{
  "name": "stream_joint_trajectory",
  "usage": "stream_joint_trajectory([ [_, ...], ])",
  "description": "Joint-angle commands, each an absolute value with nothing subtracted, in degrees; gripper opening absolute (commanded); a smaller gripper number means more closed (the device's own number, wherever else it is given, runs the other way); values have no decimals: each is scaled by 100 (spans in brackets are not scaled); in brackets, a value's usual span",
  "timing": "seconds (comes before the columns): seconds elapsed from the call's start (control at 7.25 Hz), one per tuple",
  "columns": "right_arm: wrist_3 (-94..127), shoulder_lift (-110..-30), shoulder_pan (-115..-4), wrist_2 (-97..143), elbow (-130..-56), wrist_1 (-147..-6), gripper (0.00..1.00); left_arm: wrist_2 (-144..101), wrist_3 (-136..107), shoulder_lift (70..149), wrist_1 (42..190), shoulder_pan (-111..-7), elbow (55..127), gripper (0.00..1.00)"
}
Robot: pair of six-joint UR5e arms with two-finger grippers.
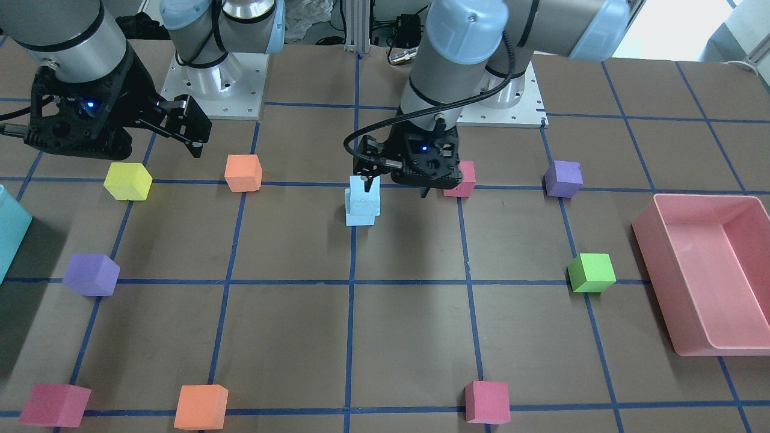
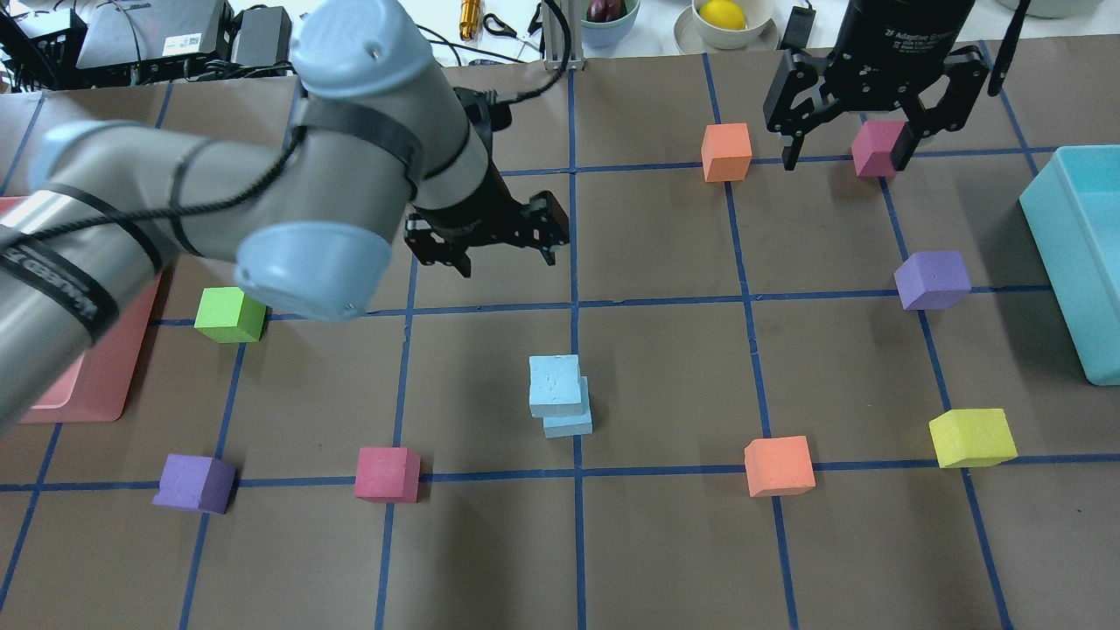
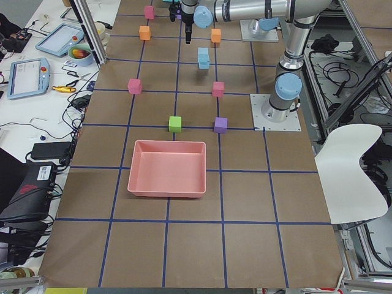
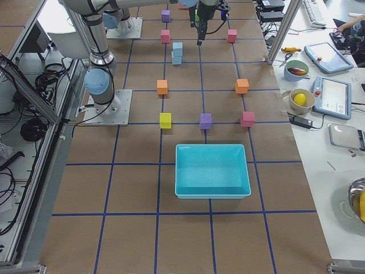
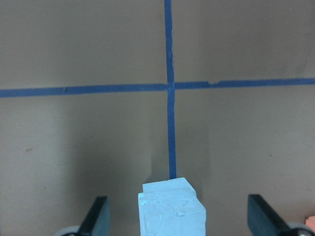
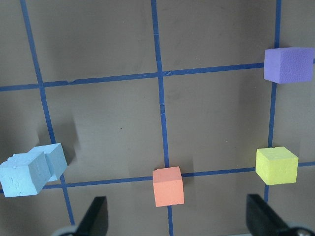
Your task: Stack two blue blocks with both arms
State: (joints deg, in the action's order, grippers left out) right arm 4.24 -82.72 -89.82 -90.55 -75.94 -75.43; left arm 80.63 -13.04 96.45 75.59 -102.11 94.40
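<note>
Two pale blue blocks are stacked near the table's centre, the top block sitting slightly askew on the lower one. The stack also shows in the front view and in the right wrist view. My left gripper hangs open above the stack, touching neither block. In the left wrist view the top block sits between the spread fingers with wide gaps on both sides. My right gripper is open and empty, hovering at the far right high over the table.
A teal bin stands at the right edge and a pink bin at the left. Green, purple, yellow, orange and pink cubes lie scattered on the grid around the stack.
</note>
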Motion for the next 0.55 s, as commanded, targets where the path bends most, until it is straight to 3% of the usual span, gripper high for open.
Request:
stream_joint_trajectory([
  [0.0,431,-8288,-8982,-9062,-7594,-7550,100,8086,387,9484,8892,-9111,8642,100],
  [0.41,448,-8288,-8974,-9062,-7594,-7541,100,8393,941,8975,9192,-8772,8473,100],
])
